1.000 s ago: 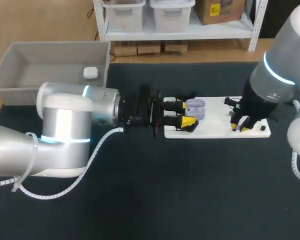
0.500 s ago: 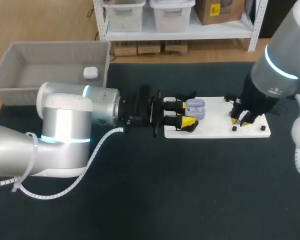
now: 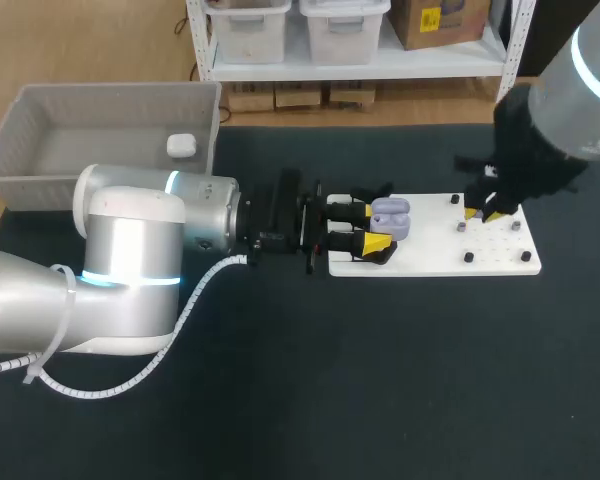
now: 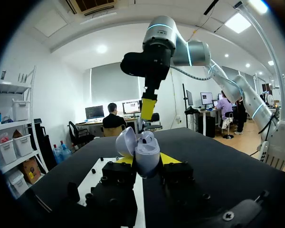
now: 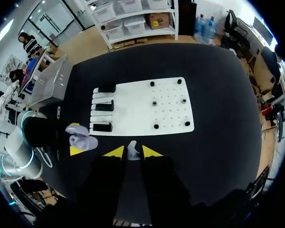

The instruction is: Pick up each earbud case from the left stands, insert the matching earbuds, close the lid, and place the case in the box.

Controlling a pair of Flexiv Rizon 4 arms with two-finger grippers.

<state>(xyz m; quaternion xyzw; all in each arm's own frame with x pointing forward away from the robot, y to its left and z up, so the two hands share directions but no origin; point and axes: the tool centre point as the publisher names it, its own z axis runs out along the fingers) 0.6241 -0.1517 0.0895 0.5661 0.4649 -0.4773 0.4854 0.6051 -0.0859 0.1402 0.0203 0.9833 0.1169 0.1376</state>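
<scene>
My left arm (image 3: 130, 260) comes in flat across the table (image 3: 300, 380) from the left. My left gripper (image 3: 372, 227) clamps the lilac earbud case (image 3: 392, 218), lid open, at the left end of the white board (image 3: 430, 252). My right gripper (image 3: 485, 213) hangs over the board's right part, yellow tips close together (what sits between them I cannot make out from here). The grey basket (image 3: 110, 95) at the back left holds one white case (image 3: 181, 146).

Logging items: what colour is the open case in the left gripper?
Pale lilac case; left wrist view.
</scene>
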